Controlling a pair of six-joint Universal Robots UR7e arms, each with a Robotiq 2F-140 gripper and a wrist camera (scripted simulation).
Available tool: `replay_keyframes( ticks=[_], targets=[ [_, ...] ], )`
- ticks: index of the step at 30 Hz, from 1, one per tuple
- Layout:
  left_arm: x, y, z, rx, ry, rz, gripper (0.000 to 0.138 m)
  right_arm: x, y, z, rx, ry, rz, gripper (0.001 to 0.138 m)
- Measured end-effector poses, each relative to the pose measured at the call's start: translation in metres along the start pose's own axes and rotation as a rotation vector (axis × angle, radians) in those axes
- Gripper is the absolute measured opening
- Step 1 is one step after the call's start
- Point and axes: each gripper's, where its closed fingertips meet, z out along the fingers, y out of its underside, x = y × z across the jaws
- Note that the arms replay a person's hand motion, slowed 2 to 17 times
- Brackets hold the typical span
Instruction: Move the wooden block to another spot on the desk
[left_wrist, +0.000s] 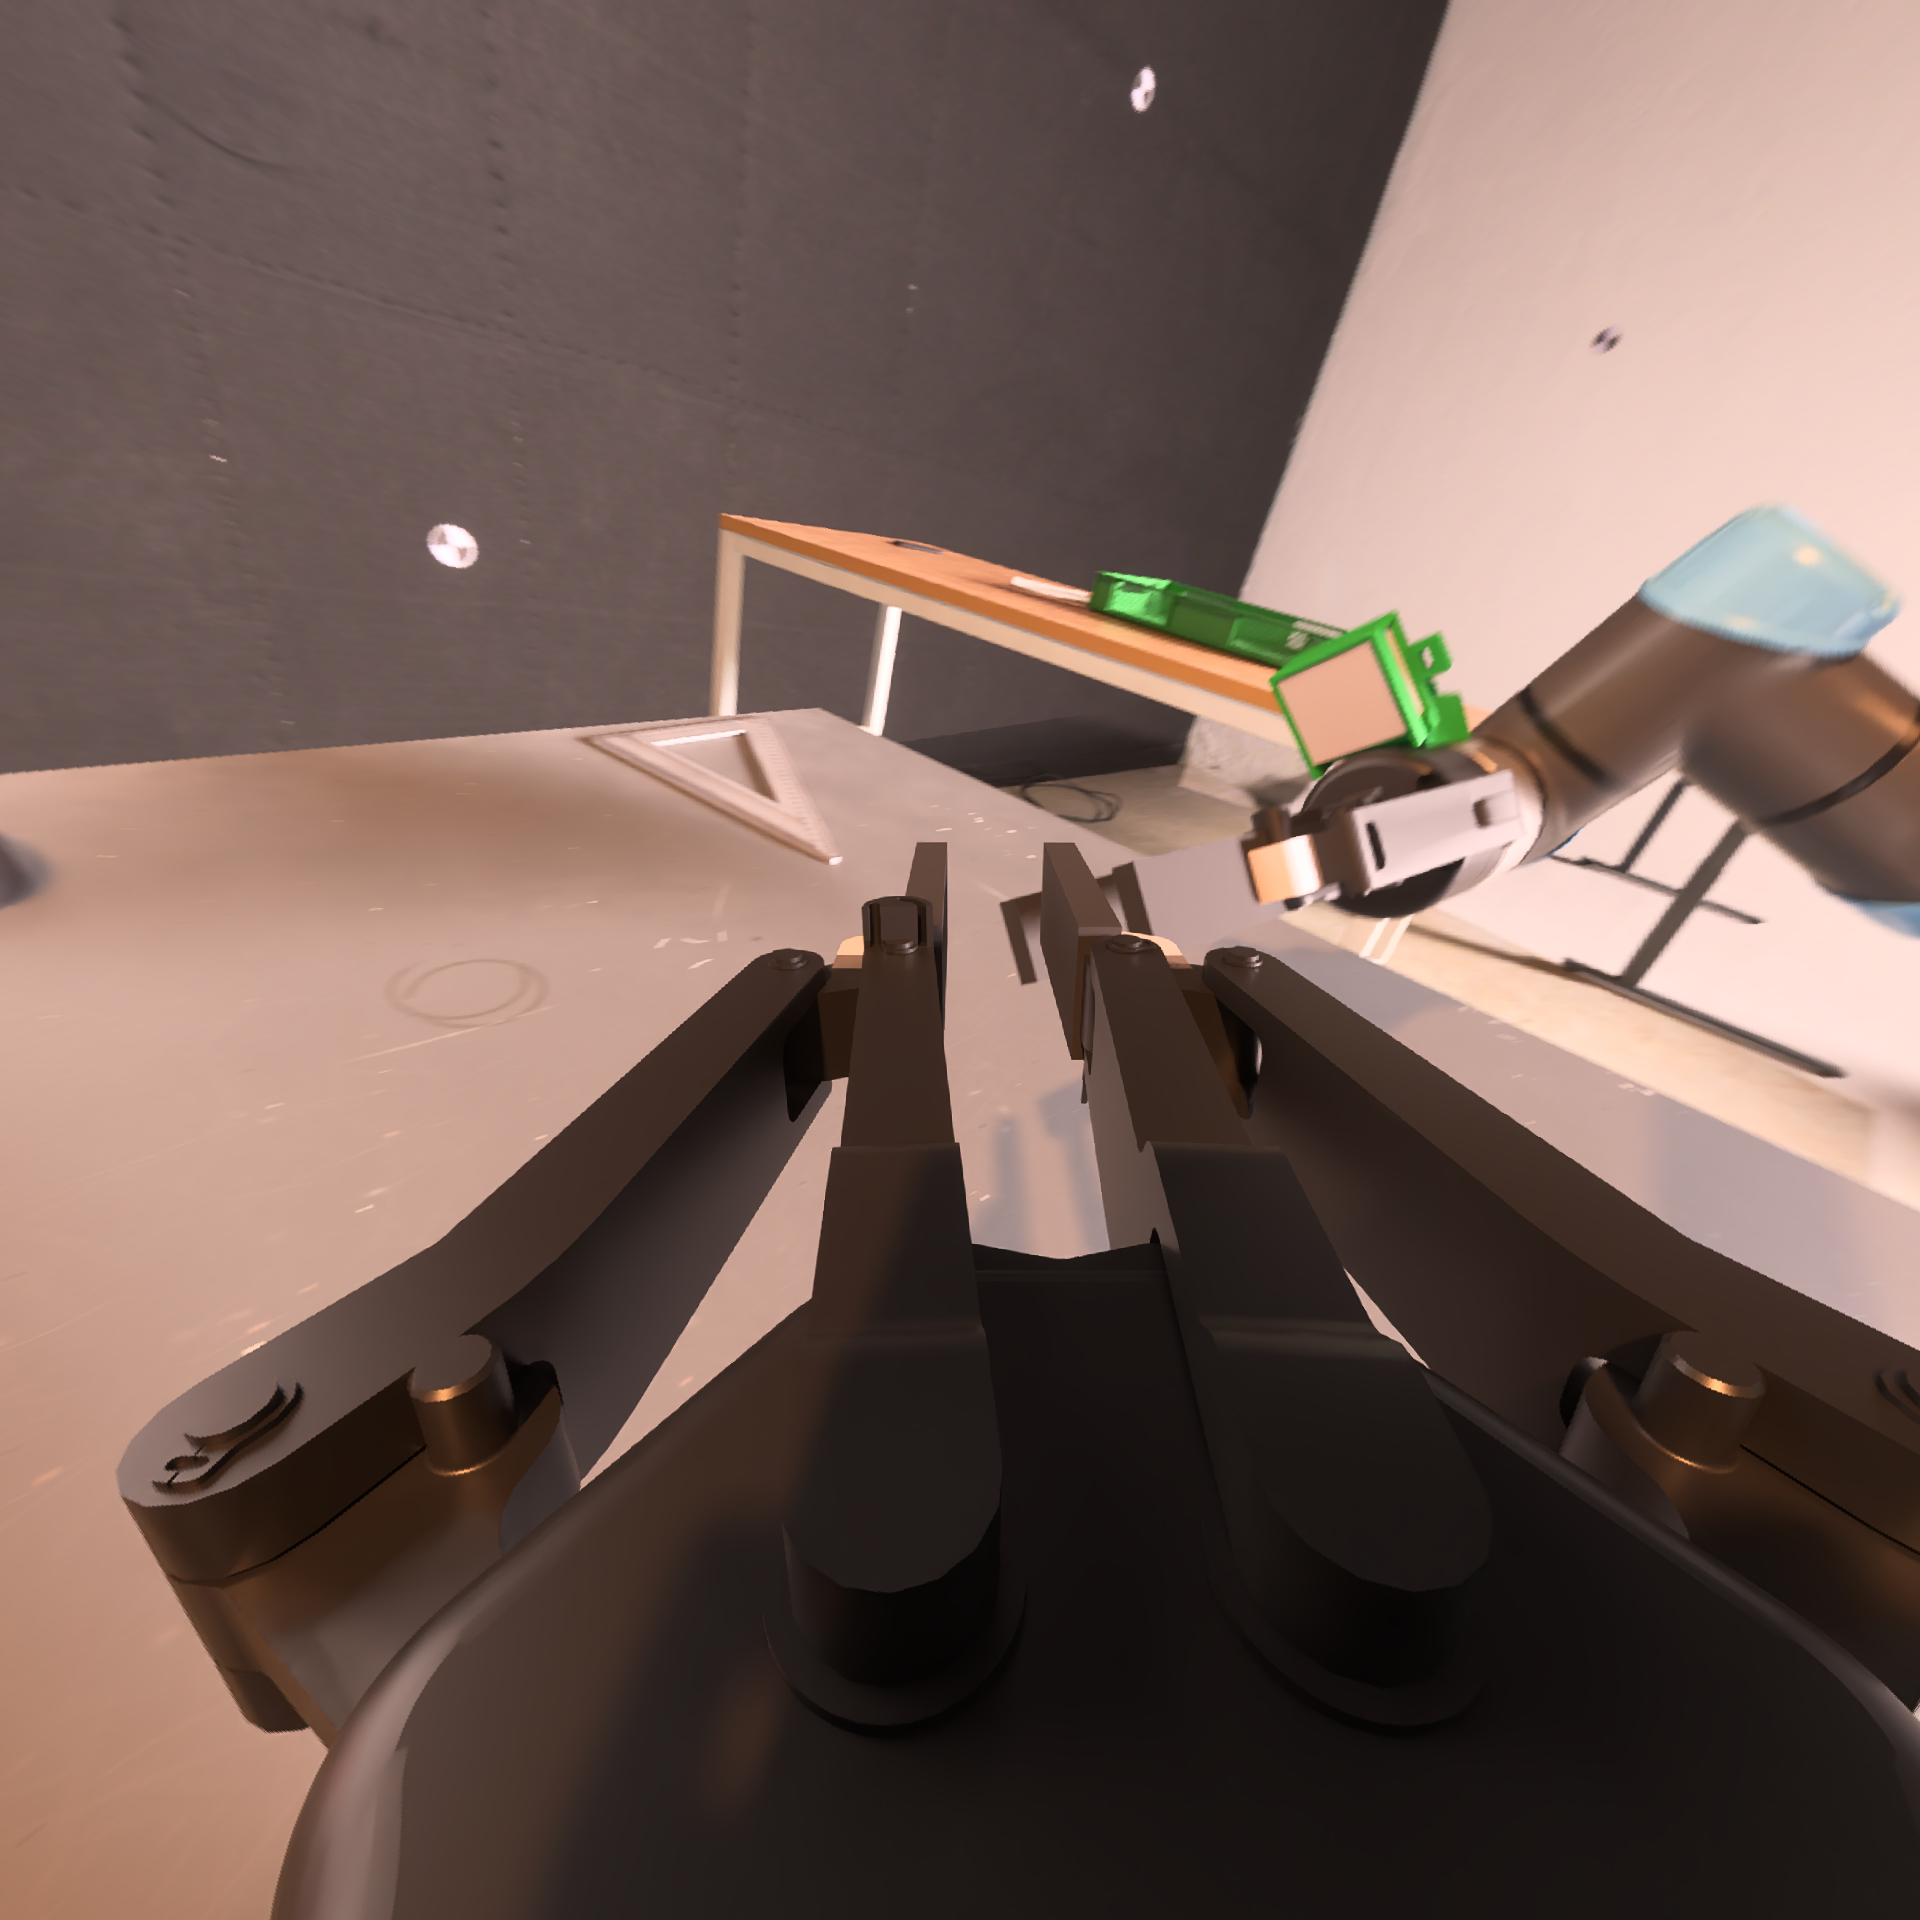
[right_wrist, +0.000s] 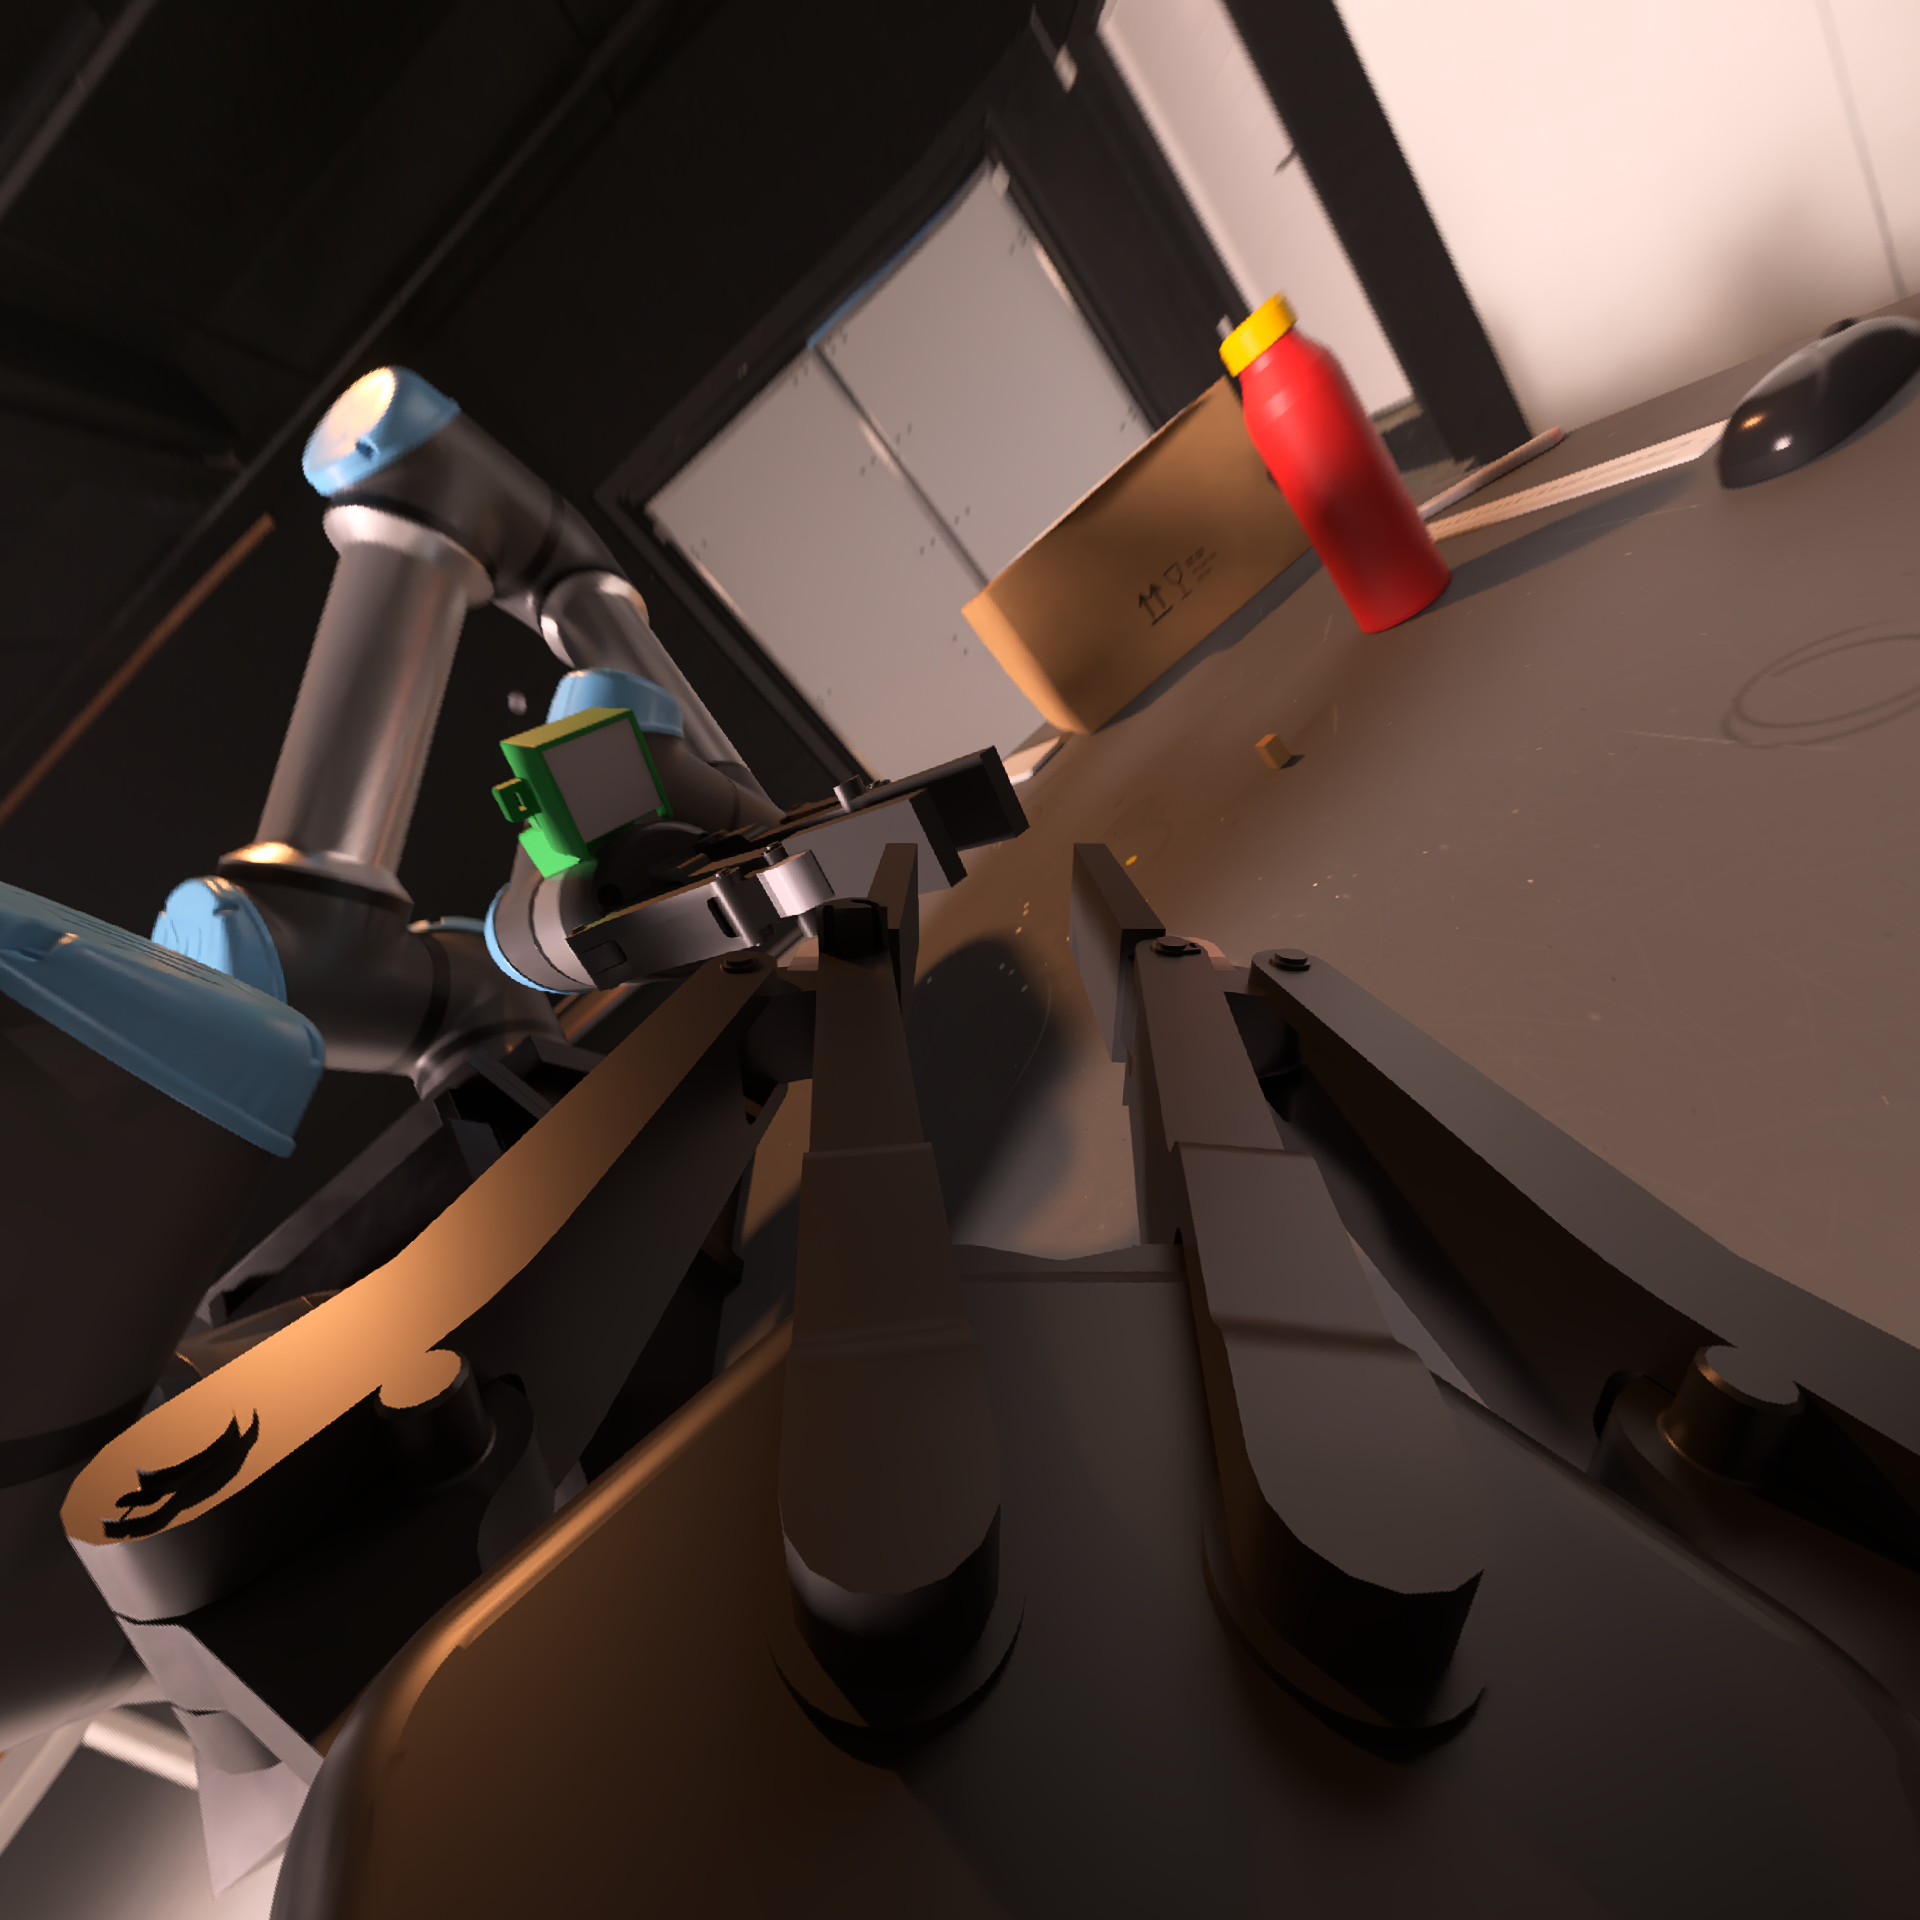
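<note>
The wooden block (right_wrist: 1270, 748) is a small tan cube. It lies on the grey desk (right_wrist: 1558, 935), well ahead of my right gripper (right_wrist: 992, 873) and slightly to its right. That gripper hangs low over the desk, its jaws apart with nothing between them. My left gripper (left_wrist: 997, 873) is also low over the desk (left_wrist: 312, 1091). Its jaws stand a narrow gap apart and are empty. The block does not show in the left wrist view. The two grippers face each other closely: the right arm's wrist (left_wrist: 1382, 842) is at the right, and the left arm (right_wrist: 384, 644) is at the left.
A red bottle with a yellow cap (right_wrist: 1335, 478) stands beyond the block, with a cardboard box (right_wrist: 1122, 603) behind it. A black mouse (right_wrist: 1818, 405) and a ruler (right_wrist: 1558, 478) lie at the far right. A set square (left_wrist: 727, 774) lies on the desk's far side. A wooden table (left_wrist: 935, 582) stands off the desk.
</note>
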Motion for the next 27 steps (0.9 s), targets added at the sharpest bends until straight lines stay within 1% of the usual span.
replay_keyframes(
  ticks=[3, 5, 7, 12, 17, 22, 27],
  targets=[
    [0.02, -0.005, 0.019, 0.002, 0.085, -0.055, 0.025, 0.003, 0.002, -0.019, 0.079, 0.021, 0.028, 0.037],
    [0.032, -0.007, 0.031, -0.004, 0.138, -0.096, 0.025, 0.008, 0.006, -0.032, 0.118, 0.062, 0.026, 0.035],
    [0.041, -0.01, 0.044, -0.013, 0.18, -0.137, 0.024, 0.014, 0.009, -0.044, 0.146, 0.122, 0.004, 0.034],
    [0.057, -0.012, 0.072, -0.041, 0.248, -0.232, 0.024, 0.026, 0.012, -0.073, 0.191, 0.308, -0.095, 0.032],
    [0.072, -0.01, 0.094, -0.069, 0.302, -0.331, 0.024, 0.028, 0.005, -0.099, 0.222, 0.459, -0.21, 0.029],
    [0.084, -0.005, 0.113, -0.092, 0.336, -0.433, 0.024, 0.027, -0.007, -0.122, 0.262, 0.569, -0.321, 0.029],
    [0.098, 0.002, 0.126, -0.11, 0.374, -0.527, 0.024, 0.027, -0.009, -0.138, 0.271, 0.646, -0.39, 0.029]
  ],
)
